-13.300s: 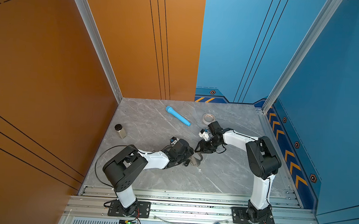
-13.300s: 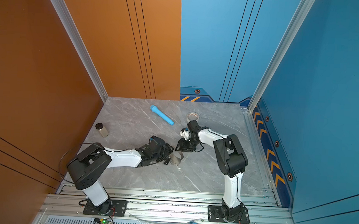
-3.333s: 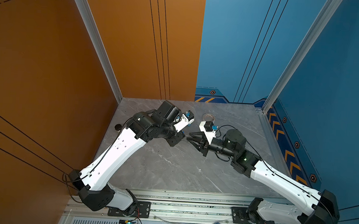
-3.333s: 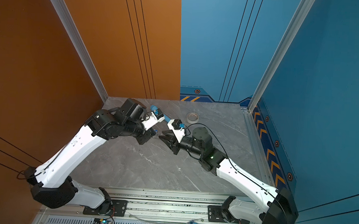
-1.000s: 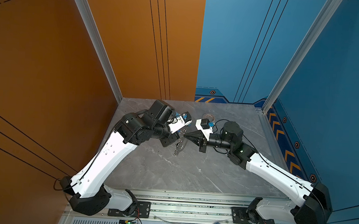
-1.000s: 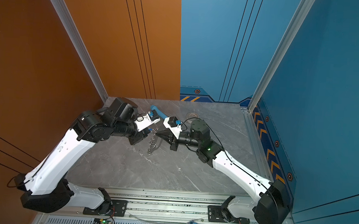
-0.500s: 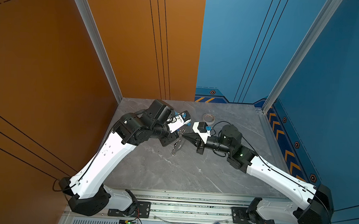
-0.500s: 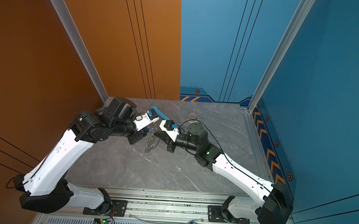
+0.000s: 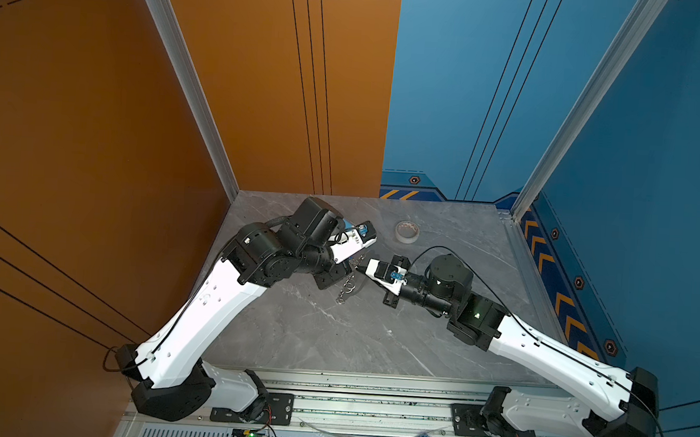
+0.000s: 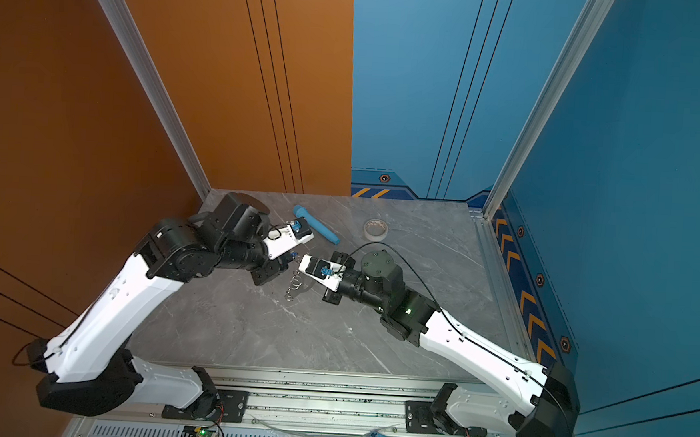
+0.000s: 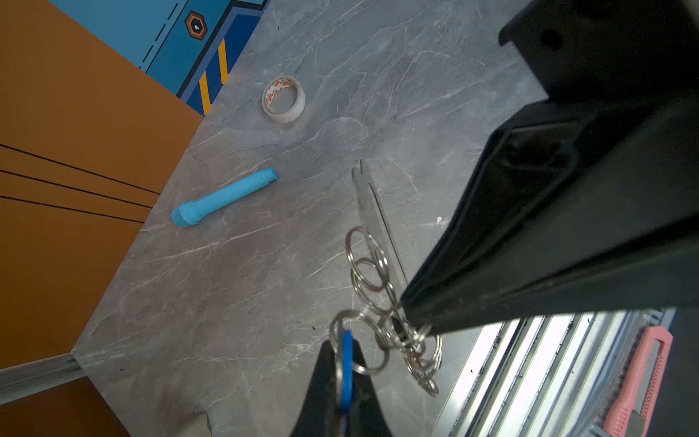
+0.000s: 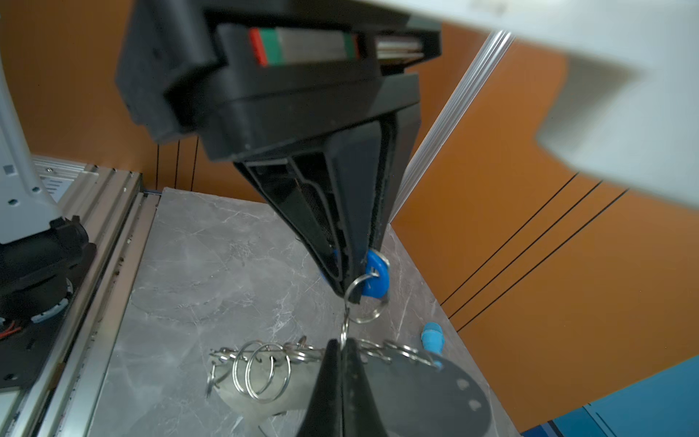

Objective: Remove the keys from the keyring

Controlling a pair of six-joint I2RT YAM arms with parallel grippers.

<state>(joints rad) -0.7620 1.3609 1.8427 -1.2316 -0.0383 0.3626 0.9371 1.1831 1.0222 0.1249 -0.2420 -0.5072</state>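
Above the middle of the grey table (image 9: 332,343), the keys (image 12: 376,274) are clamped at their blue tag (image 11: 347,352) by the left gripper (image 12: 351,293), while the keyring (image 12: 435,382) is pinched at its ringed edge by the closed right gripper (image 12: 341,352), clear of the surface.

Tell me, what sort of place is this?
Probably a robot test booth: a left arm and right arm mounted on a metal rail, a grey table, orange wall and blue wall around it.

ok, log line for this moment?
left hand: shut on blue plastic key tag | right hand: shut on flat silver-grey metal keyring | status: tag not yet off
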